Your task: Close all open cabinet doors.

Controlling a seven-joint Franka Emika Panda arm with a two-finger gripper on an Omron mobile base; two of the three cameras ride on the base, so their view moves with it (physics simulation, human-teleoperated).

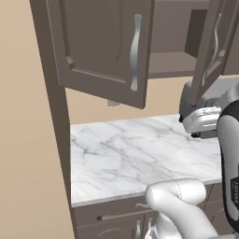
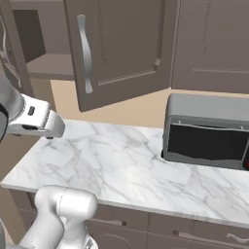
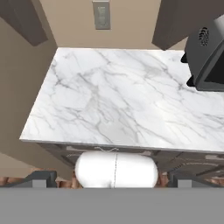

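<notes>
Nothing of the task looks done: two wall-cabinet doors stand swung out over the marble table [image 1: 140, 149], with the bare shelf [image 1: 170, 63] of the open cabinet showing between them. The left cabinet door [image 1: 105, 46] hangs wide open toward the room, its curved silver handle [image 1: 135, 51] facing the camera in the left base view, while the right cabinet door [image 1: 212, 44] is seen nearly edge-on there, just above the robot's hand. The right base view shows the right cabinet door [image 2: 121, 48] broadly, angled out from the cabinet front, and beside it a further closed cabinet door [image 2: 211, 44] flush with the wall, which needs no work. Both open doors are judged still to be pushed shut. The gripper [image 1: 186, 122] hovers above the table, below the right cabinet door and apart from it; in the right base view the gripper [image 2: 51, 133] shows at the left edge over the marble. The fingers are spread apart, as the hand view shows. The right base view alone gives most of the front of the dark microwave [image 2: 209, 131] on the table. The hand view looks down on the table and adds a wall outlet [image 3: 101, 14] on the beige wall, plus the drawer fronts [image 3: 188, 159] under the table edge.
</notes>
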